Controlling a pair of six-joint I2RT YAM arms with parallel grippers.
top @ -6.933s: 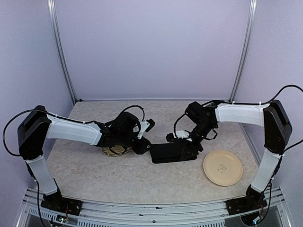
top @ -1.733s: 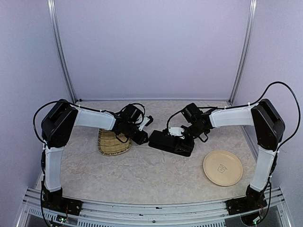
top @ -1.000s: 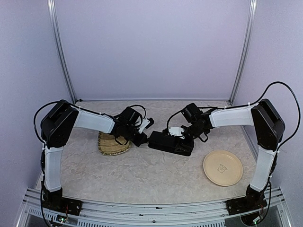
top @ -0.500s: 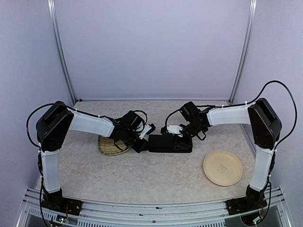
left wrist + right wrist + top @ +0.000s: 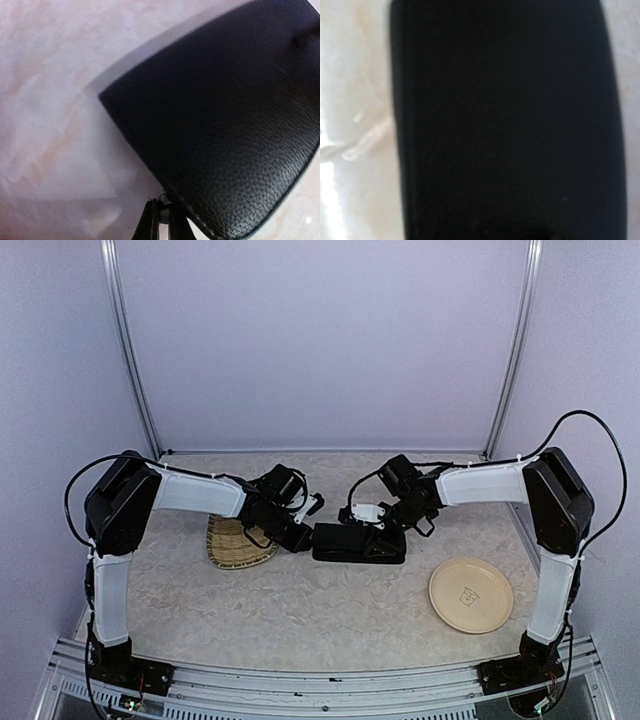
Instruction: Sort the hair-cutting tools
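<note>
Leaning in from both sides, the two arms meet over a black zip case point(image 5: 350, 543) lying near the middle of the tabletop point(image 5: 300, 615). From above, the left gripper point(image 5: 303, 536) is down at the case's left end and the right gripper point(image 5: 378, 524) sits over its far edge, but both are too small and dark there to read their jaws. The left wrist camera fills that in: its fingertips point(image 5: 148, 225) are pinched narrow right at the case's rim, with a tiny silvery bit between them that I cannot name, and the case's pebbled grain shows clearly. The right wrist camera gives only a blurred black slab of the case against pale table, with no fingers in sight, so how wide that gripper stands I cannot tell. Only the overhead view shows the woven bamboo tray point(image 5: 230, 550) just left of the case and the beige plate point(image 5: 470, 595) toward the near right corner. The scissors and hair clips show in no view, so I cannot tell where they lie
</note>
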